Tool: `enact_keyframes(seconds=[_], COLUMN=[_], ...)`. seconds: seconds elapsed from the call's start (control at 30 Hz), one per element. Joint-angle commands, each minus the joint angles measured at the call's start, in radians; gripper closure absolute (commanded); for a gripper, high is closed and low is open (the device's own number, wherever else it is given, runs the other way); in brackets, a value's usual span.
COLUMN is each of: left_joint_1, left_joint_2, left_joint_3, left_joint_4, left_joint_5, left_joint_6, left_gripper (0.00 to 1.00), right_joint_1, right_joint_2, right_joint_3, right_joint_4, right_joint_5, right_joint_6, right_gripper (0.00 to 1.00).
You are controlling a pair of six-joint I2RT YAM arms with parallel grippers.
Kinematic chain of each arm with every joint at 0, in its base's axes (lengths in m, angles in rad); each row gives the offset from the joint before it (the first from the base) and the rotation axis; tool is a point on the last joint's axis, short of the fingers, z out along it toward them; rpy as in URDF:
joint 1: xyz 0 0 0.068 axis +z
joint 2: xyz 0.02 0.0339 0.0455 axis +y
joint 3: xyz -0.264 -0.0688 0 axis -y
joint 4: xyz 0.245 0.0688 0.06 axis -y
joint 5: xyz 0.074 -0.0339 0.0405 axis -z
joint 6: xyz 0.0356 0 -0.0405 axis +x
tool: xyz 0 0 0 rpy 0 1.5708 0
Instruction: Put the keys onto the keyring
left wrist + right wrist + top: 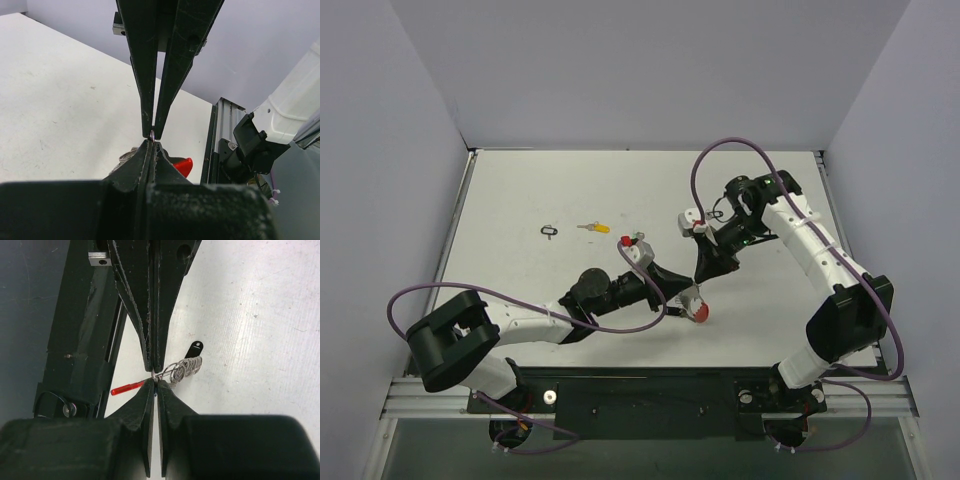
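As both arms meet tip to tip, the keyring (178,371) hangs pinched between them well above the table (570,180). It sits right of centre and toward the near side. Its red tag (127,388) juts out beside the pinch, and a black tag (194,348) shows past the silver coils. The left gripper (152,144) and the right gripper (155,385) are each clamped shut on the thin wire, almost touching.

With two tight holds so close together, any uneven pull could twist the ring or snap it loose onto the table. Neither arm is free to fetch the yellow-tagged key (592,227), which lies well apart to the left near a small black loop (550,231). Once one grip lets go, the ring may swing round in the other.

Bare tabletop opens to the left and far side. The near rail (430,398), the arms' own bases and the right arm's looping cable (720,145) crowd the rest.
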Motion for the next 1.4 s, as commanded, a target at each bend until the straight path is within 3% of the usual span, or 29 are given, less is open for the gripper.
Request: enact_keyframes(seconds=[0.0, 0.17, 0.23, 0.33, 0.4, 0.57, 0.87, 1.0, 1.1, 1.37], left_joint_1=[0.006, 0.007, 0.012, 0.015, 0.018, 0.032, 0.030, 0.032, 0.032, 0.029], left_joint_2=[-0.028, -0.037, -0.048, -0.094, -0.130, -0.206, -0.118, -0.062, -0.017, -0.005], left_joint_3=[0.000, 0.002, 0.006, 0.006, 0.003, 0.006, 0.103, 0.147, 0.209, 0.221], left_joint_4=[0.080, 0.045, 0.008, -0.052, -0.096, -0.220, -0.239, -0.210, -0.245, -0.289], left_joint_5=[-0.022, -0.037, -0.033, -0.024, -0.016, 0.044, 0.245, 0.280, 0.306, 0.285], left_joint_6=[0.003, 0.000, 0.006, 0.031, 0.053, 0.116, 0.230, 0.236, 0.245, 0.284], left_gripper=[1.00, 1.00, 0.86, 0.53, 0.45, 0.40, 0.40, 0.49, 0.64, 0.65], right_joint_1=[0.019, 0.020, 0.028, 0.039, 0.042, 0.048, 0.059, 0.060, 0.062, 0.060], right_joint_2=[-0.042, -0.097, -0.117, -0.140, -0.151, -0.152, -0.160, -0.163, -0.160, -0.160], right_joint_3=[-0.013, -0.033, -0.042, -0.050, -0.052, -0.043, -0.044, -0.049, -0.049, -0.050], right_joint_4=[-0.152, -0.054, -0.010, 0.040, 0.053, 0.057, 0.057, 0.055, 0.055, 0.057], right_joint_5=[-0.006, 0.064, 0.106, 0.153, 0.180, 0.215, 0.218, 0.219, 0.215, 0.207], right_joint_6=[0.097, 0.267, 0.336, 0.405, 0.431, 0.448, 0.454, 0.451, 0.450, 0.447], right_gripper=[1.00, 1.00, 1.00, 1.00, 1.00, 1.00, 1.00, 1.00, 1.00, 1.00])
